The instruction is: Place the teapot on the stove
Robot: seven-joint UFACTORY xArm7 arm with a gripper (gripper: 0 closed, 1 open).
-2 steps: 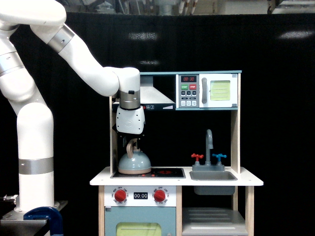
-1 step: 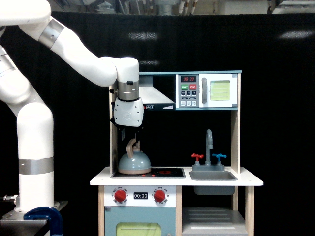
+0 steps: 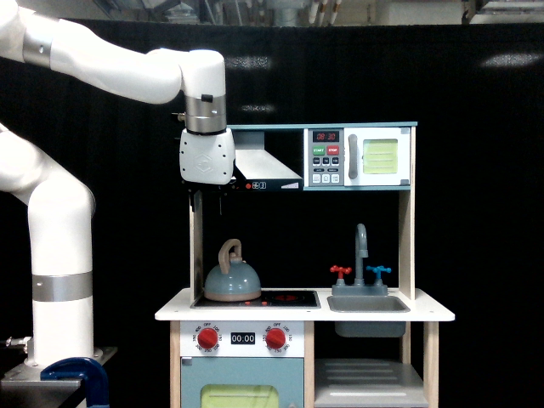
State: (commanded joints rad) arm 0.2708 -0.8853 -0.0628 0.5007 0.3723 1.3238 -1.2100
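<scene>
Black backdrop — teapot [image 3: 231, 281] upright on stove [image 3: 285, 298], claw [image 3: 209, 202] well above.

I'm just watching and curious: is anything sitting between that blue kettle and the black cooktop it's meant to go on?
Nothing visible stands between them. The teapot already sits on the stove, at its end on the exterior view's left. The gripper hangs above it, apart from the handle, with only open space between.

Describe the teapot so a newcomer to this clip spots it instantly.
Find the toy kitchen's white counter. At its end on the exterior view's left lies the black stove; the teapot sits there. It is a squat blue-grey dome with an arched tan handle, unlike the grey faucet alongside.
</scene>
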